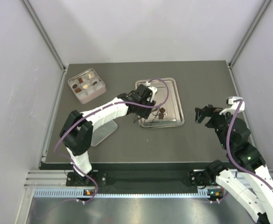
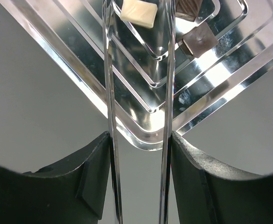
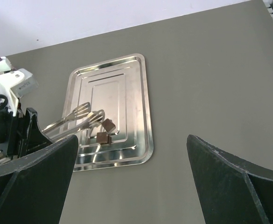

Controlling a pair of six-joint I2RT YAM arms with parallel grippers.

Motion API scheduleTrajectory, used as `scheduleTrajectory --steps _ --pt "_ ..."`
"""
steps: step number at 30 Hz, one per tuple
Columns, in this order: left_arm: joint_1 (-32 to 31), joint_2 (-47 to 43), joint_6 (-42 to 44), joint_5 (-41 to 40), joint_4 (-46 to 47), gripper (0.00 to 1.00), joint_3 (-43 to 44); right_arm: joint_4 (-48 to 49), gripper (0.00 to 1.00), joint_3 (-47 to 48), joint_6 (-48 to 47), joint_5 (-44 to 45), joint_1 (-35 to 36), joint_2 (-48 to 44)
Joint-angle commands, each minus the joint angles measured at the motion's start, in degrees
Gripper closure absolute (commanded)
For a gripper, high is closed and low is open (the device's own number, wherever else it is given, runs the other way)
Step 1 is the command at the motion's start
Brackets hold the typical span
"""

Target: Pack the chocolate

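A cream square chocolate piece [image 2: 139, 13] lies between the two arms of the thin steel tongs [image 2: 109, 93]; I cannot tell if they pinch it. Two dark brown chocolate pieces [image 2: 199, 39] sit just beside it, by the near edge of the shiny rectangular steel tray [image 1: 170, 91]. The left gripper [image 2: 140, 140] clamps the tongs with its jaws half closed. More small chocolate pieces [image 1: 85, 83] fill the pink square tin [image 1: 93, 94] at the far left corner of the dark grey table [image 1: 197, 74]. The right gripper [image 1: 199, 115] hangs beside the tray's right edge, jaws fully apart and holding nothing.

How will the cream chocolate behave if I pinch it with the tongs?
Probably light and rigid: the cream chocolate is a small flat block. It may skid, since it sits on the polished steel tray and the tongs are smooth metal too. Likely easy to dent, so have the left gripper squeeze gently.
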Motion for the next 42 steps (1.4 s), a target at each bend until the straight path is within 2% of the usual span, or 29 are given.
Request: scheduleTrajectory --steps 1,28,42 --pt "-0.1 0.1 0.9 0.2 3.3 0.44 -0.2 0.7 0.0 0.3 -1.0 1.5 -0.1 -0.4" --pt "-0.1 -1.8 -0.1 1.7 2.2 0.48 -2.7 0.3 0.0 1.9 -0.3 0.7 0.0 -1.0" --pt "-0.1 -2.0 -0.8 0.8 0.8 0.53 -2.5 0.1 0.0 1.7 0.2 0.5 -0.1 -1.4"
